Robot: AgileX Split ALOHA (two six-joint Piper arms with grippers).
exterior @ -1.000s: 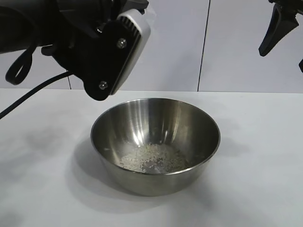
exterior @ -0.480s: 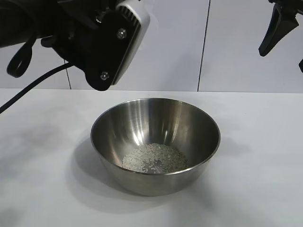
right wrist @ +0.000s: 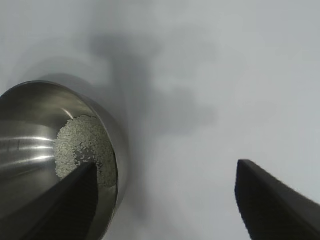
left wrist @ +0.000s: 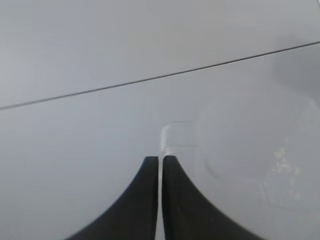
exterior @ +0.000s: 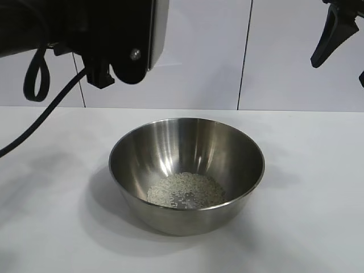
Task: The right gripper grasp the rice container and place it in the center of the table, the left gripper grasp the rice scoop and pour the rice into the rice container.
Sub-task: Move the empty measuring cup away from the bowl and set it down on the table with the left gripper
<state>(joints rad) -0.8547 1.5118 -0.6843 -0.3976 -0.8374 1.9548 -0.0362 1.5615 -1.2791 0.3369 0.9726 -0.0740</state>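
The rice container (exterior: pixel 170 142), a shiny steel bowl, stands in the middle of the white table (exterior: pixel 51 227) with a small heap of rice (exterior: pixel 185 190) at its bottom. The left arm's black wrist body (exterior: pixel 122 34) hangs high above and left of the bowl; its fingers are hidden there. In the left wrist view my left gripper (left wrist: pixel 160 159) is shut on the thin handle of the translucent rice scoop (left wrist: pixel 250 145), which holds a few grains (left wrist: pixel 282 160). My right gripper (right wrist: pixel 165 167) stands open above the table beside the bowl (right wrist: pixel 30 140), holding nothing; one finger (exterior: pixel 333 31) shows at top right.
A black cable (exterior: pixel 34 119) loops down from the left arm toward the table's left side. A white panelled wall (exterior: pixel 284 57) closes the back. Bare tabletop (right wrist: pixel 210 75) lies around the bowl.
The left wrist has risen and turned away from above the bowl. The rice heap in the bowl has grown slightly and settled. The right gripper has not moved.
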